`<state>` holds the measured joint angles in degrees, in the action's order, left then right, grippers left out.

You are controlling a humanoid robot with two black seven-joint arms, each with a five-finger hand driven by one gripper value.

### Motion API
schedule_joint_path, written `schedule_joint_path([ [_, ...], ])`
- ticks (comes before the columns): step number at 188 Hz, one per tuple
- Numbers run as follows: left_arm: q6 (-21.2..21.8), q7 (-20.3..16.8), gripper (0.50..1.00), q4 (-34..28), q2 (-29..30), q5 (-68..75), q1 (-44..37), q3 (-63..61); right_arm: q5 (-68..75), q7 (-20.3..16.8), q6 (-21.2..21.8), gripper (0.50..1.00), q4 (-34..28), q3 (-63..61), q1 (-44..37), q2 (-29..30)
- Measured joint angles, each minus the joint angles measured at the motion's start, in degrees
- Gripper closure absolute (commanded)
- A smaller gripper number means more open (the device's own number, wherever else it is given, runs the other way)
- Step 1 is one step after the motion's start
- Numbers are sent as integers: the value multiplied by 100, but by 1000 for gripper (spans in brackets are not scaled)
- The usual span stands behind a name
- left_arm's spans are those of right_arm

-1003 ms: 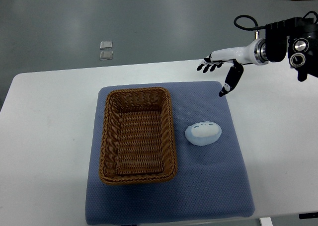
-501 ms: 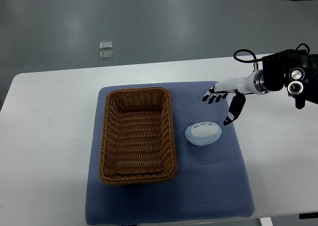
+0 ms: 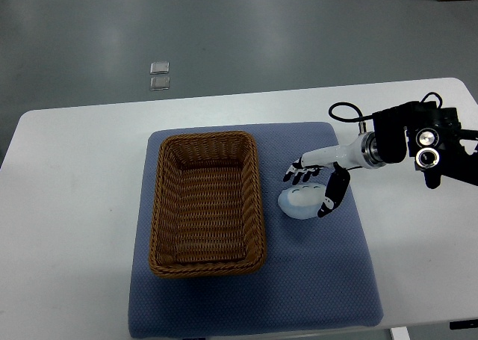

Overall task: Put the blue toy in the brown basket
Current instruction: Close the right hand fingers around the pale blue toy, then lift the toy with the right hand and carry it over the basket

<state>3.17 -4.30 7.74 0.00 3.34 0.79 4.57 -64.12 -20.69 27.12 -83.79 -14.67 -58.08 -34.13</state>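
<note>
One hand is in view, the right hand (image 3: 312, 184), whose arm comes in from the right edge over the white table (image 3: 75, 175). Its fingers (image 3: 296, 176) are spread and hold nothing: four dark-tipped ones point left, just past the far edge of the blue toy (image 3: 302, 200), and the thumb (image 3: 329, 197) hangs down at the toy's right end. Whether any fingertip touches the toy cannot be told from this steep view. The toy, a pale blue oval with white patches on top, lies directly under and just nearer than the fingers, flat on the blue mat (image 3: 314, 280). Left of the fingers, close to the toy but apart from it, stands the brown basket (image 3: 207, 203), a woven rectangle on the same mat, with nothing inside. Behind the fingers, toward the right, the white forearm joins a black wrist block (image 3: 409, 138) with two round metal parts and a looped black cable (image 3: 343, 113). Far beyond the fingers, off the table on the grey floor, lie two small clear squares (image 3: 159, 75).
</note>
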Motion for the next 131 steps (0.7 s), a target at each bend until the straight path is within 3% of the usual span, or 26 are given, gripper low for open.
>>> schedule_joint_path([
  [36,0,0,500,0,0,0,0,0,-131,-4,-105,636,198,7,56,152],
  [63,0,0,500,0,0,0,0,0,-251,-5,-108,699,230,20,84,170],
  [108,0,0,500,0,0,0,0,1,-354,46,-85,707,232,26,187,236],
  [123,0,-3,500,0,0,0,0,1,-406,47,-85,754,232,26,204,240],
  [131,0,-3,500,0,0,0,0,0,-423,47,-81,816,232,26,207,240],
])
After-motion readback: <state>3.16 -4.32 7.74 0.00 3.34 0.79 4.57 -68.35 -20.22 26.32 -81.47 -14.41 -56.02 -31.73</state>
